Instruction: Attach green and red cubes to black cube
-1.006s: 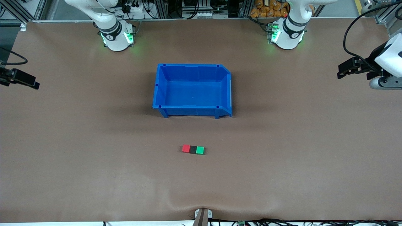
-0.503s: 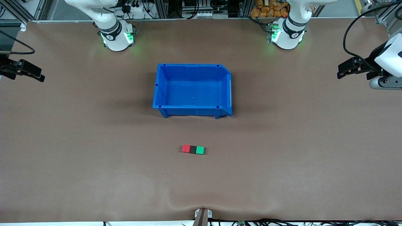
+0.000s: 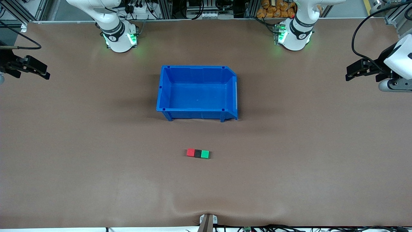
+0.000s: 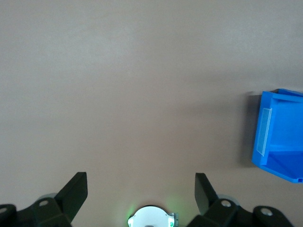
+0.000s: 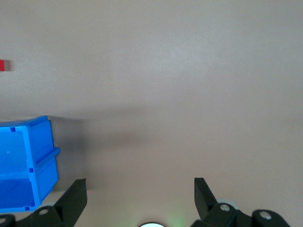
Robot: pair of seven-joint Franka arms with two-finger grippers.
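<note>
Front view | red cube (image 3: pixel 191 152), black cube (image 3: pixel 197 153), green cube (image 3: pixel 205 154) joined | left pincer (image 3: pixel 354 71), right pincer (image 3: pixel 38 71) wide open, empty, at table ends

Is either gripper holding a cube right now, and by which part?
Nothing is held. Left gripper and right gripper are open over bare table.

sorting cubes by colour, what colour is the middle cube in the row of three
Black, between the red cube and the green cube; the front view shows it best.
</note>
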